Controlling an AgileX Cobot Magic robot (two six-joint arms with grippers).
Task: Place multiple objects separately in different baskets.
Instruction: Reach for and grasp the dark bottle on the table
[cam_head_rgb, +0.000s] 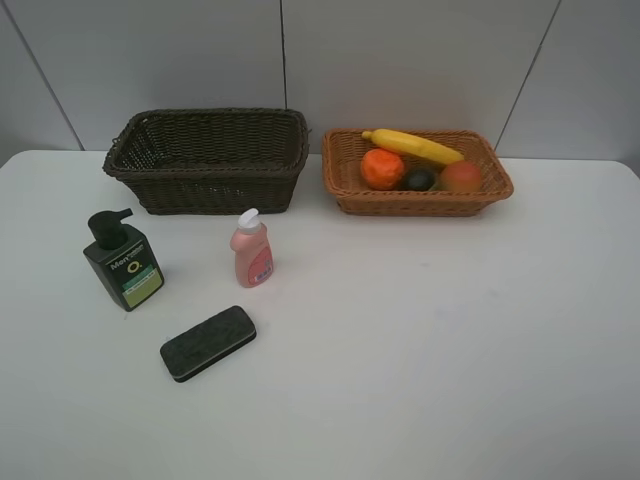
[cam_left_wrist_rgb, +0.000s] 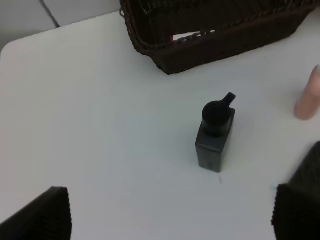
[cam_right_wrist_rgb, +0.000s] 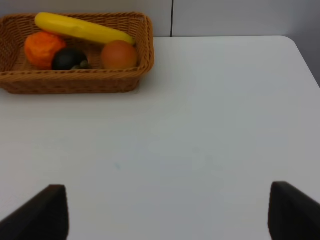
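— What is seen before the dark basket (cam_head_rgb: 207, 160)?
— Pump bottle (cam_head_rgb: 123, 262), pink bottle (cam_head_rgb: 252, 250) and eraser (cam_head_rgb: 208, 343) are set there; four fruits (cam_head_rgb: 381, 168) are kept in the tan basket (cam_head_rgb: 345, 185) beside it. Left gripper (cam_left_wrist_rgb: 172, 210) and right gripper (cam_right_wrist_rgb: 167, 210) are spread, unladen.

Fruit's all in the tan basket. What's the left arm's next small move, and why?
Probably lower the open left gripper toward the pump bottle: it stands upright on the table ahead of the jaws, not yet in the dark basket.
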